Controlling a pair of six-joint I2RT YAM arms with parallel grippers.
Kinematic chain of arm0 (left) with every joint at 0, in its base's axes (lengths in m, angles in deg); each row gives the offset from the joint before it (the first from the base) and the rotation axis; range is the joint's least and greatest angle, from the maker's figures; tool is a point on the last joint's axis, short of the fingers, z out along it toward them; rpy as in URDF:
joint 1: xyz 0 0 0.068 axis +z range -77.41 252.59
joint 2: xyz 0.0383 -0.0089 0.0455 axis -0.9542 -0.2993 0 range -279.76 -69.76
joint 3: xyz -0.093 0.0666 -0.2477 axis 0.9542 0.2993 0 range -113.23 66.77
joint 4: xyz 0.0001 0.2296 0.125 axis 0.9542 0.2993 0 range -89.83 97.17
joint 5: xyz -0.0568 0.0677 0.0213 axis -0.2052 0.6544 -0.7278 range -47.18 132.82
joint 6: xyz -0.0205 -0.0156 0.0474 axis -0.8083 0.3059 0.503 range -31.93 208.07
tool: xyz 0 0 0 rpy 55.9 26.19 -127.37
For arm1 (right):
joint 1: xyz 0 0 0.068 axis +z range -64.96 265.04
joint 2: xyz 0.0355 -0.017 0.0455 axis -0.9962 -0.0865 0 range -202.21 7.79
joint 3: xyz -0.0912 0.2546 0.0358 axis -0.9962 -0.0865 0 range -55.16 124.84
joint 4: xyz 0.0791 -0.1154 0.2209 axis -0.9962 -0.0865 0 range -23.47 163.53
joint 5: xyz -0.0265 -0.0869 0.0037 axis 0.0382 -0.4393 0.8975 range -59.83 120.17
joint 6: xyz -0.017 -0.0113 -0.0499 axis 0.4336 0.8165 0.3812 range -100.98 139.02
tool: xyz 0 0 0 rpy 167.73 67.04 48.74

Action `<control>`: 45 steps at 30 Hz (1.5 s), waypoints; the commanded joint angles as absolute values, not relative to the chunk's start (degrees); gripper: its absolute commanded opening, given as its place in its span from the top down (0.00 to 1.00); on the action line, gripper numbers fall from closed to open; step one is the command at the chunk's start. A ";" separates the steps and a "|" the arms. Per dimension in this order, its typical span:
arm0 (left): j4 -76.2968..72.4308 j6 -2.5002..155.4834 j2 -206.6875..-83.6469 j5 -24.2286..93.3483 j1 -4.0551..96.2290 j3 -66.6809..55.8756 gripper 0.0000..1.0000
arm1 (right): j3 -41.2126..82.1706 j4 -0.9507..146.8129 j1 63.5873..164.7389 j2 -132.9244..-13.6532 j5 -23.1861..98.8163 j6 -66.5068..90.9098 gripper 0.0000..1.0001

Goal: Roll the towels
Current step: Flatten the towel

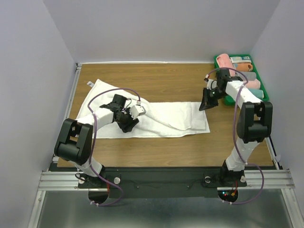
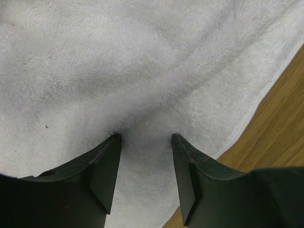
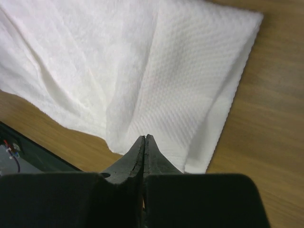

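From above, a long white towel (image 1: 171, 118) of soft terry lies spread across the wooden surface (image 1: 156, 80), running from the far left toward the right. It is a loose rectangle with shallow folds through its middle and a small grey label (image 1: 89, 84) sticking out at its far-left corner. In the far-right corner stands a green bin (image 1: 237, 56) with rolled towels (image 1: 224, 62) in it, pink and orange among them. The left arm (image 1: 76, 140) is bent at the elbow and reaches inward, with the left fingers (image 1: 127, 123) down on the middle of the towel near its near edge. The right arm (image 1: 247, 118) rises and folds back, and the right fingers (image 1: 207, 100) point down at the towel's right end.

At the left wrist, the white towel (image 2: 142, 61) fills nearly the whole frame — a dense, fuzzy pile with soft ridges. A strip of wood-grained surface (image 2: 285, 128) shows at the right. The left fingers (image 2: 107, 171), dark and wedge-shaped, stand spread apart, their tips sunk into the pile with cloth between them.

At the right wrist, the towel (image 3: 142, 61) shows a smoother folded part and a finely dimpled band ending in a square corner, flat on the surface (image 3: 275, 118). The right fingers (image 3: 137, 156) are pressed tightly together — their tips meet at the towel's near edge. No cloth is caught between them.
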State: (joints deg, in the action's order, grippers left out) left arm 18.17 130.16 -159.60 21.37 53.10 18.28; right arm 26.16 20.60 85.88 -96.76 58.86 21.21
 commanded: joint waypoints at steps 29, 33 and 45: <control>18.81 129.29 -161.96 20.67 52.81 19.75 0.41 | 1.01 40.48 112.63 -77.64 30.53 44.59 0.48; 18.37 128.94 -162.13 20.41 52.81 19.92 0.41 | -0.13 41.71 113.42 -79.13 28.42 45.03 0.48; 17.49 128.68 -163.01 22.16 52.81 20.71 0.45 | -1.64 46.10 113.42 -79.84 20.51 44.86 0.85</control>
State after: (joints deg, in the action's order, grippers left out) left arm 17.38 129.26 -160.02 21.24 53.10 18.06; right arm -2.82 41.43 112.98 -80.13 24.98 44.91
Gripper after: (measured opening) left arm 0.582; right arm 0.272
